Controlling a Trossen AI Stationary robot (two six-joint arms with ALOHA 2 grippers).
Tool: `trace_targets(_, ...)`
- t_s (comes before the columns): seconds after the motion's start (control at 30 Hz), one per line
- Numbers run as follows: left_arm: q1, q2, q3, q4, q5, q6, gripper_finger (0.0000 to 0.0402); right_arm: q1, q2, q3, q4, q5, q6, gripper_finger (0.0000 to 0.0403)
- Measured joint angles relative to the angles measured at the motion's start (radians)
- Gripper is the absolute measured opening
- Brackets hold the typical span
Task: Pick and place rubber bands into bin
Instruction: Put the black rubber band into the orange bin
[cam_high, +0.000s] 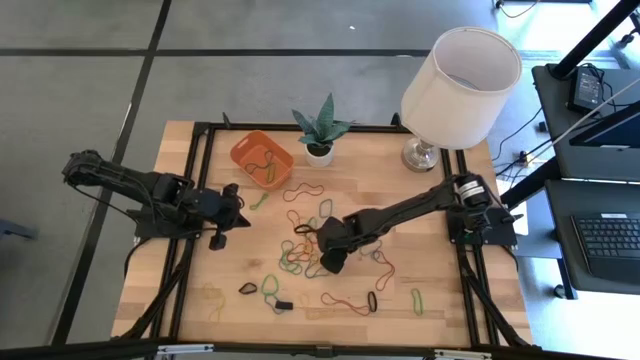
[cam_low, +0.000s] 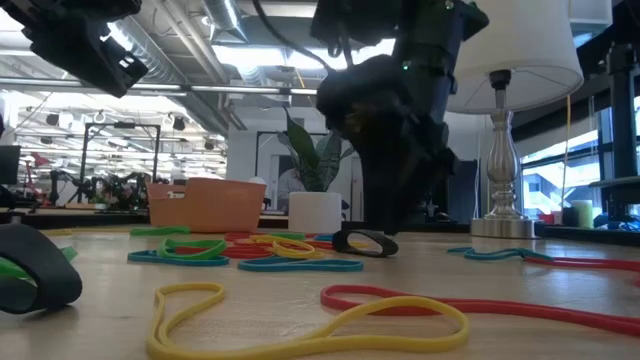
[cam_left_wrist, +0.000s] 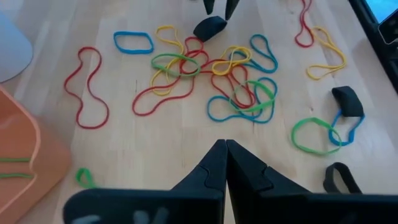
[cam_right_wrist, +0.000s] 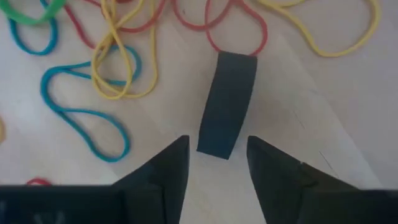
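Note:
Many rubber bands (cam_high: 300, 255) in mixed colours lie flat and scattered over the middle and near part of the wooden table. The orange bin (cam_high: 262, 155) stands at the far left and has a few bands in it. My right gripper (cam_right_wrist: 217, 146) is open and low over the pile (cam_high: 305, 231). Its fingertips stand on either side of the near end of a wide black band (cam_right_wrist: 227, 102) that lies flat on the table, with a gap showing on both sides. My left gripper (cam_left_wrist: 225, 149) is shut and empty, raised left of the pile (cam_high: 240, 215).
A small plant in a white pot (cam_high: 320, 135) stands just right of the bin, and a table lamp (cam_high: 458, 80) stands at the far right corner. More black bands (cam_high: 248, 288) lie near the front edge. Bare wood shows between the bin and the pile.

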Motion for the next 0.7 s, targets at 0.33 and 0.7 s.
trace_targets(0.33,-0.001,0.0,0.0,0.001,0.0,-0.001,0.0003,-0.003,0.005,0.0,0.071,0.087,-0.04,0.0152)
trace_targets(0.7,-0.001,0.0,0.0,0.001,0.0,-0.001,0.0002,-0.003,0.009,0.0,0.069,0.089,-0.052,0.0025)
